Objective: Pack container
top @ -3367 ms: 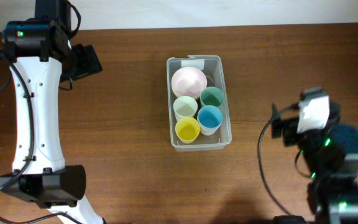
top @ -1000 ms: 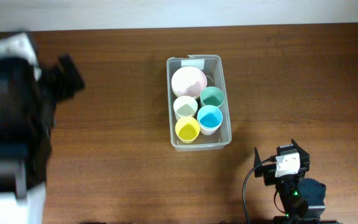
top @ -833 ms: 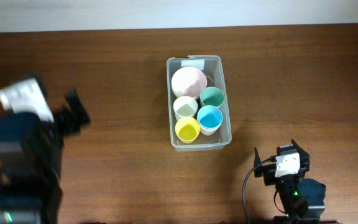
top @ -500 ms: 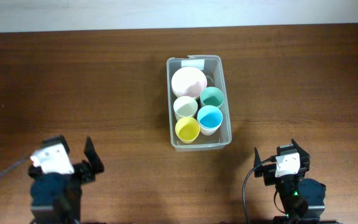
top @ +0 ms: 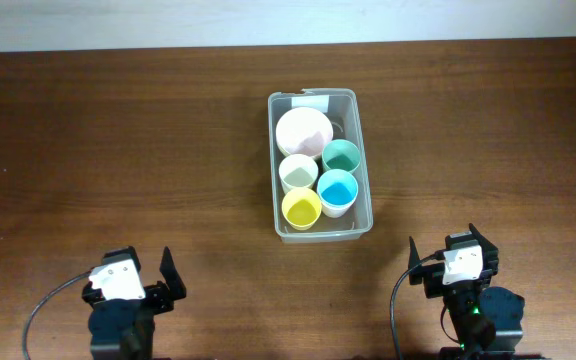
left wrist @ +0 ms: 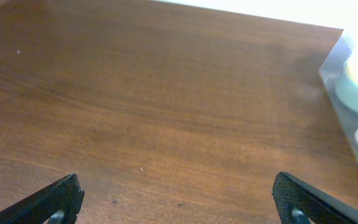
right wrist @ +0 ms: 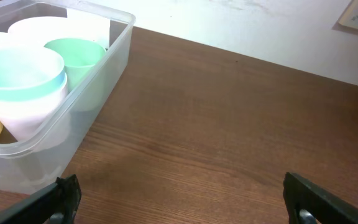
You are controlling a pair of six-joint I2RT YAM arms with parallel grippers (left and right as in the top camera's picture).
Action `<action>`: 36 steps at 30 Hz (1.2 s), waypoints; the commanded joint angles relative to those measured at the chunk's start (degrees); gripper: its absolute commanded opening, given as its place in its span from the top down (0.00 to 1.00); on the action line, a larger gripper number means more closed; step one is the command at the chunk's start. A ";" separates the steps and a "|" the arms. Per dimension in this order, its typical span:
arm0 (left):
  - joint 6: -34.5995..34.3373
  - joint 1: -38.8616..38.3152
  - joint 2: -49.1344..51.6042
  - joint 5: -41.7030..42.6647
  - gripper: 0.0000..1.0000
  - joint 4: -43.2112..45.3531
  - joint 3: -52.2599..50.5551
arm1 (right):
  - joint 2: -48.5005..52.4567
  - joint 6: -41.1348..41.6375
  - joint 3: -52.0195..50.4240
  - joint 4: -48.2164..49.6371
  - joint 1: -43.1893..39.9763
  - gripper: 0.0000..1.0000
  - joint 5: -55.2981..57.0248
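Overhead, the container [top: 339,233] sits in the middle of the counter [top: 168,150], long side running away from the robot, its white label [top: 313,100] at the far short end. Inside I can see a pink bowl [top: 304,131] at the far end. Nearer the robot come a green cup [top: 341,156] and a pale cup [top: 298,172] side by side, then a blue cup [top: 337,189] and a yellow cup [top: 301,208]. All stand upright, mouths up and close together. No loose cup or bowl shows on the wood around the bin.

Both arms sit low at the near edge, well apart from the bin. The left claw [left wrist: 178,202] is spread wide with only bare wood between its fingertips. The right claw [right wrist: 182,200] is just as wide and holds nothing, with the bin's near corner showing at the left of its wrist view.

To my eye the packing looks finished, so the step in hand is simply resting clear. Doing that well means leaving both claws empty and away from the plastic wall, the right one especially, since it is closer to the bin. If one more piece had to go in, the only room looks like the small gaps along the right wall, so it should come straight down from above without nudging the cups. I see no lid anywhere.
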 commanded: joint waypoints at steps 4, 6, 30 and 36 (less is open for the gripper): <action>0.90 0.24 -3.78 0.79 0.01 2.08 -5.38 | -0.44 0.63 -0.46 0.02 0.26 0.01 -0.33; 0.90 0.22 -5.20 0.79 0.01 3.32 -6.91 | -0.44 0.63 -0.46 0.04 0.26 0.01 -0.33; 0.90 0.13 -5.07 0.81 0.01 4.33 -8.74 | -0.44 0.63 -0.46 0.02 0.26 0.01 -0.33; 0.90 0.13 -5.07 0.81 0.01 4.33 -8.74 | -0.44 0.63 -0.46 0.04 0.26 0.01 -0.33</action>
